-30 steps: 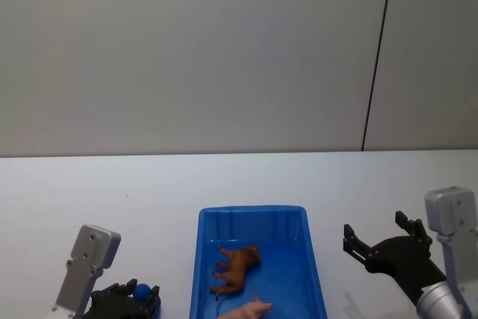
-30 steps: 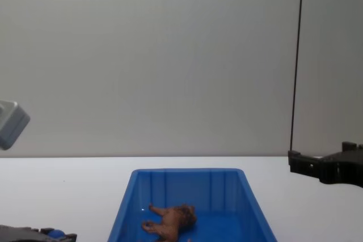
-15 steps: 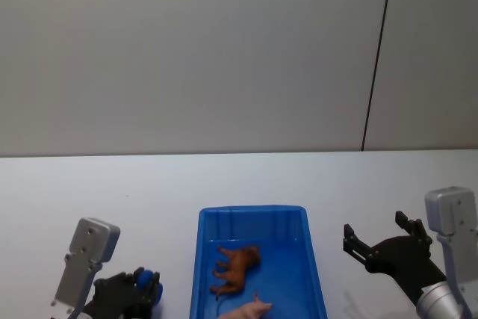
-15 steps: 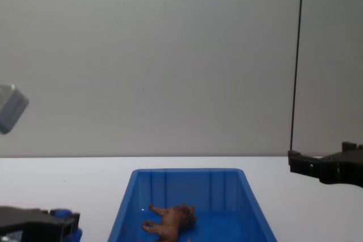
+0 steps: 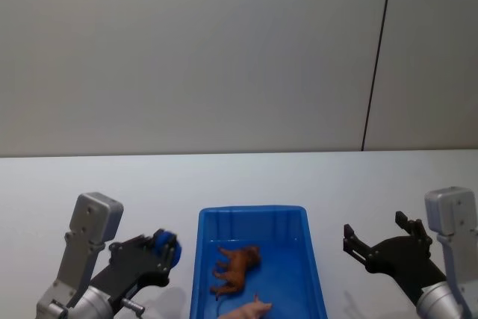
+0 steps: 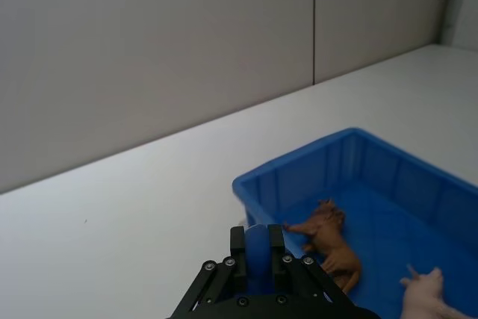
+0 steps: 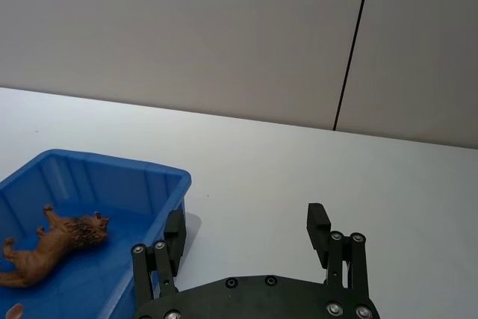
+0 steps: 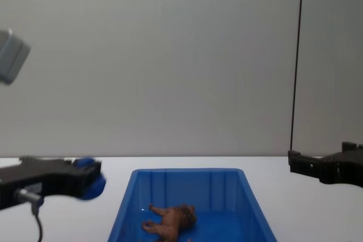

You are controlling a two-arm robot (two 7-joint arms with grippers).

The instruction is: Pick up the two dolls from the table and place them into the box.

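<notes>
Your left gripper (image 5: 166, 250) has risen from low beside the bin to the height of its rim, carrying a small blue doll (image 8: 91, 178) pinched between its closed fingers; in the left wrist view the doll (image 6: 256, 259) sits squeezed between the two black fingertips (image 6: 237, 241). That is one of the dolls for the bin. Two other figures already lie inside the large bright blue plastic bin (image 5: 203, 259): the brown shaggy lion-like figurine (image 5: 236, 268) on its side mid-floor, and the pale pink plastic pig (image 5: 249, 310) nearer you. But the task itself is not done yet, and this lift is part of it. Your right gripper (image 5: 376, 243) hangs beside the bin's right wall, fingers spread wide and empty.

You see the pig cut off at the head view's lower edge, and only partly in the left wrist view (image 6: 429, 298), so its pose is unclear.
</notes>
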